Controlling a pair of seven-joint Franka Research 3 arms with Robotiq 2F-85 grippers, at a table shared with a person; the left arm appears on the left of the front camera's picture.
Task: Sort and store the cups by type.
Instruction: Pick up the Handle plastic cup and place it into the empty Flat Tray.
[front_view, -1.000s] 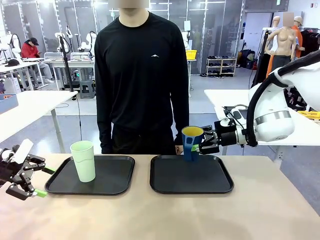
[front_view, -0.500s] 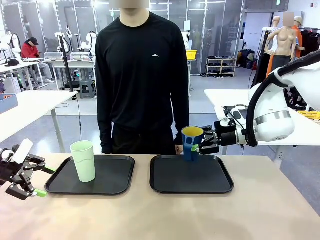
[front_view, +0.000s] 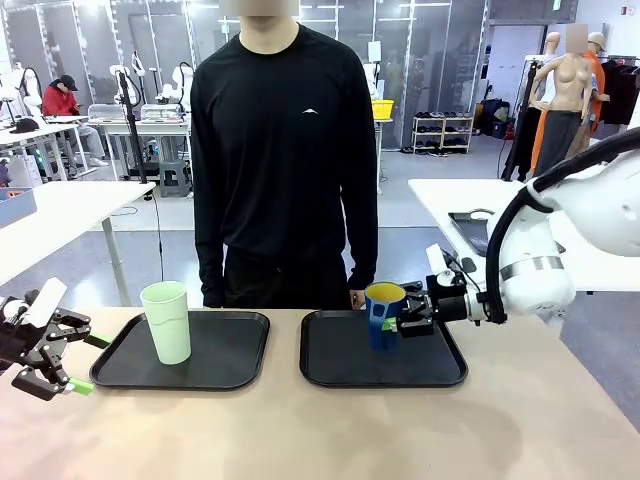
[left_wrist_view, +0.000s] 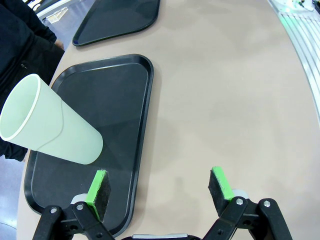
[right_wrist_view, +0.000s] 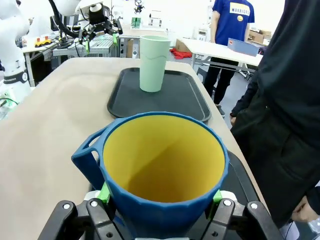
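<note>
Above the right tray (front_view: 440, 372), on its way down, hangs the blue mug (front_view: 383, 314) (yellow inside), clamped between the pads of the right gripper (front_view: 398, 325), which reaches in from the right. From the right wrist, mug (right_wrist_view: 162, 170) seen from above with its handle to the picture's left, green pads (right_wrist_view: 104, 192) pressed against both sides of the wall. On the left tray (front_view: 240, 360) stands the mint tumbler (front_view: 167, 321), upright and apart from everything. Off that tray's left end, above the table (front_view: 320, 430), hangs the left gripper (front_view: 88, 362), jaws spread wide and holding nothing. From the left wrist, tumbler (left_wrist_view: 47, 127) just beyond one pad (left_wrist_view: 98, 186), not touching. Behind the table stands a person (front_view: 284, 150) in black.
</note>
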